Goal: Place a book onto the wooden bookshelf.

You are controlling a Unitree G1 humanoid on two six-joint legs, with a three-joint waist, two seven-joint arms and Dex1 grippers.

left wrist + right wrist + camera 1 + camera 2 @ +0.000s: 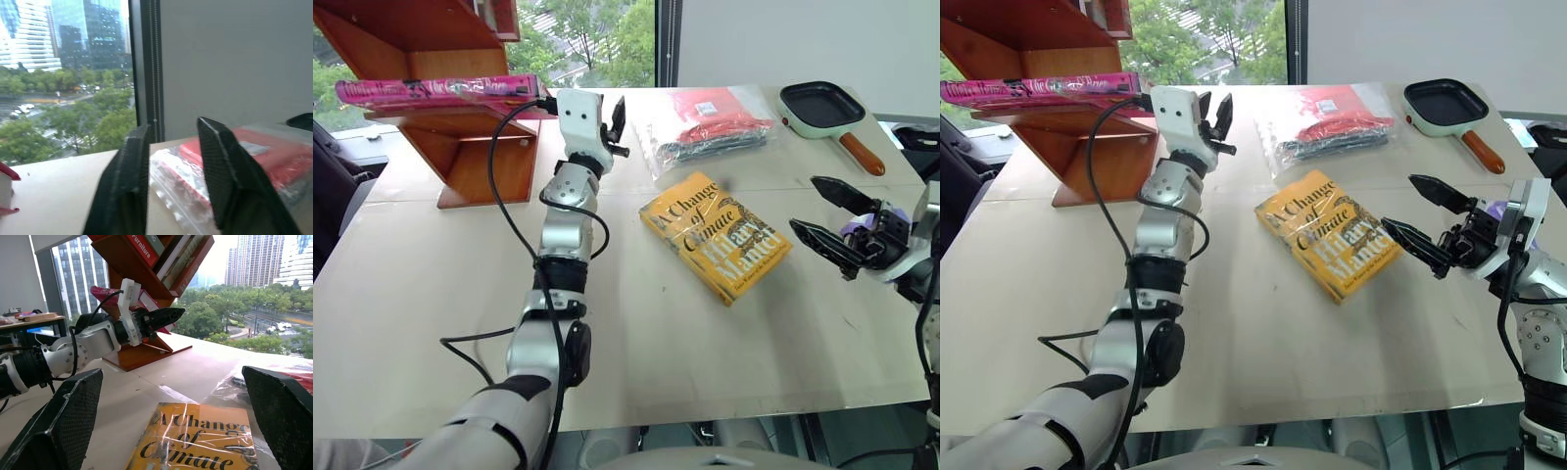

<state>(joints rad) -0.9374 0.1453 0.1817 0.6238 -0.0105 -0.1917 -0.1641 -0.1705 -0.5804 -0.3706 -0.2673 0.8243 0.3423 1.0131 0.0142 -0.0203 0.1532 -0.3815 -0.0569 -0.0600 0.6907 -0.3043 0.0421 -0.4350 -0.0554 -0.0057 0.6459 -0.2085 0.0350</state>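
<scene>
Left gripper (pixel 615 125) is seen raised above the table (pixel 607 333), fingers narrowed with a small gap left between them & nothing held. Just to its left, the book (pixel 440 90) is found lying flat on a lower board of the wooden bookshelf (pixel 460 147), pink spine outward, one end close to the gripper but apart from it. On its right side a clear bag w/ red contents (pixel 710 122) lies near; further right a small pan (pixel 827 113) w/ a wooden handle is set. Nearer the robot, a yellow book (pixel 715 235) lies flat, between both arms. Right gripper (pixel 830 215) is held wide open & empty, near the yellow book's right edge, hovering. Step judged: placement not yet done, book resting on the shelf but still sticking out, release finished; next move prob. calls for the left gripper to be closed and moved left to push the book's end further in. Count: 1 pink book, 1 yellow book, 1 shelf unit, 1 bag, 1 pan, 2 grippers; several more books are seen in the shelf's upper slots in the right wrist view.
</scene>
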